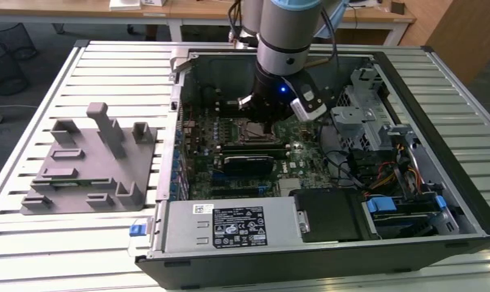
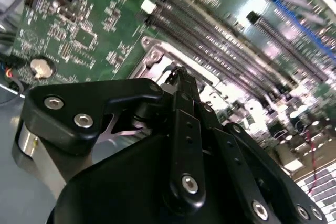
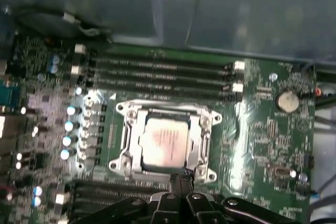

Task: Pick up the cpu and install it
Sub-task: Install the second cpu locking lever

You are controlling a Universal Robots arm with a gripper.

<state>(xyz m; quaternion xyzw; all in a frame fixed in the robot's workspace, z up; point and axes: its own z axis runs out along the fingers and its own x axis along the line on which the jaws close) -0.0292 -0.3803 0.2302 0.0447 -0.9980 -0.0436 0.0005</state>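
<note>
While hanging straight down into the open computer case (image 1: pixel 439 79), places the arm's gripper (image 1: pixel 265 125) low over the green motherboard (image 3: pixel 262 129), close beside the processor socket. Shows, in the first wrist view, the cpu (image 3: pixel 164 142) lying flat and square inside the metal socket frame (image 3: pixel 126 129), pale silver top facing up, level with the frame rather than tilted. Suggests a chip already seated in its place, not carried. Shows the gripper (image 3: pixel 181 182) at the frame's near edge, just beside the cpu, with its jaws drawn together and nothing between them; confirms the same narrow, empty pinch in the second wrist view (image 2: pixel 181 80). Puts rows of memory slots (image 3: pixel 163 74) on the far side of the socket and a coin battery (image 3: pixel 287 99) off to one side. Leaves a grey plastic fixture (image 1: pixel 91 164) with upright posts on the slatted table, at the exterior view's left, well apart from the case.
</note>
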